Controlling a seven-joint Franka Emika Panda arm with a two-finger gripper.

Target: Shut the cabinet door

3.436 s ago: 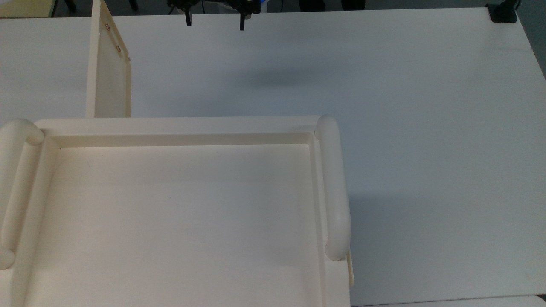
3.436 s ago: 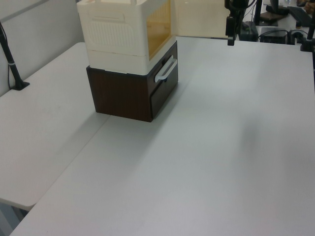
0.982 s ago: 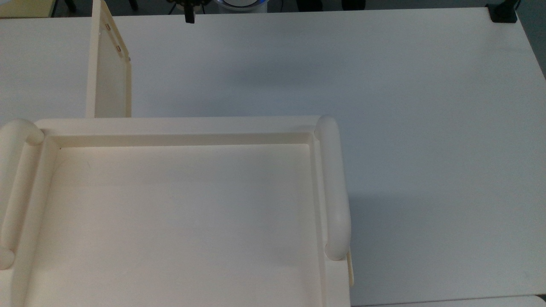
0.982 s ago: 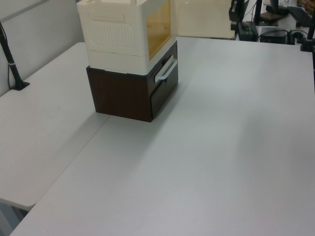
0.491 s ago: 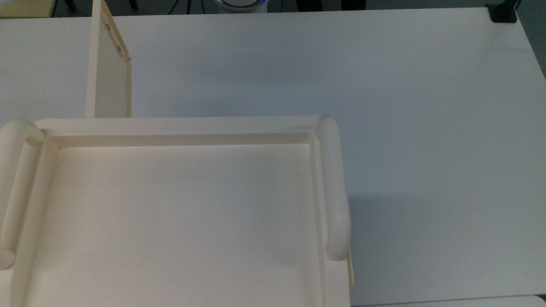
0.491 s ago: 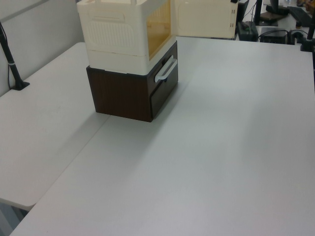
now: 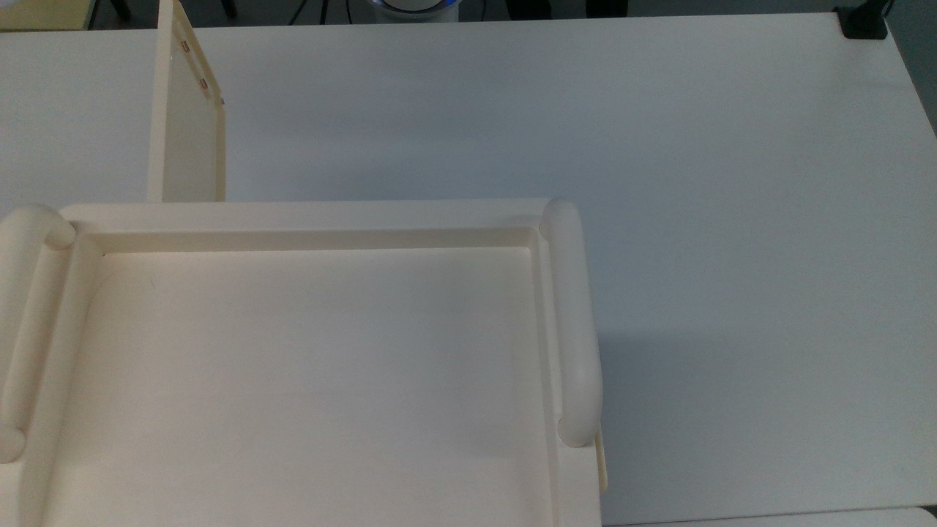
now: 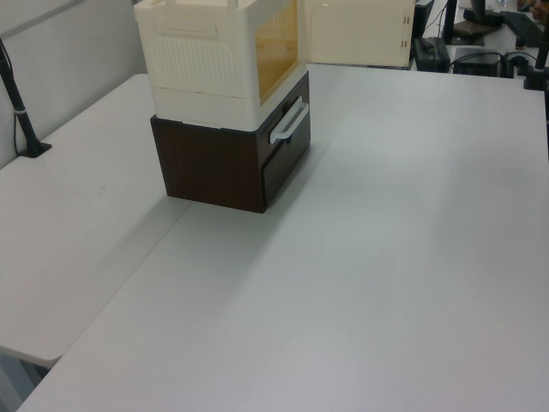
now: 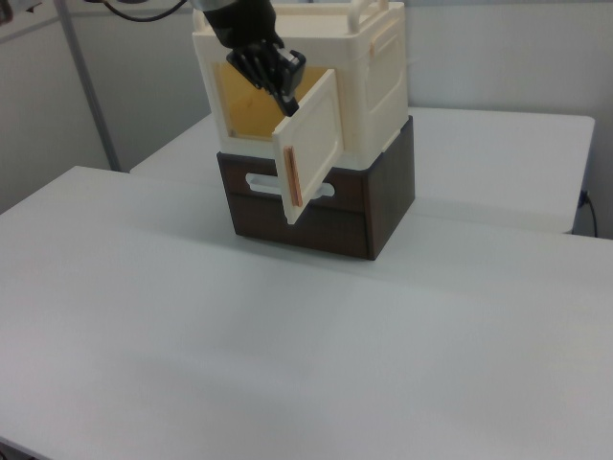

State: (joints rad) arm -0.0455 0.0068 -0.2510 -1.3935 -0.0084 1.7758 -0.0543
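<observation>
A: Cream plastic: the cabinet door (image 9: pixel 311 144) is standing wide open, hinged off the cabinet (image 9: pixel 369 77) front.

B: The gripper (image 9: pixel 283 94) is hovering at its top edge; the fingers are fully shut. Fingertips may be slipping off when pushing.

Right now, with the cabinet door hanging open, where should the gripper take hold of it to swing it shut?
Probably the free edge of the cabinet door, farthest from the hinge, coming from the outer face. It stands swung out from the cabinet, so contact there should give the most leverage. In the right view the gripper sits by that edge's upper corner.
</observation>
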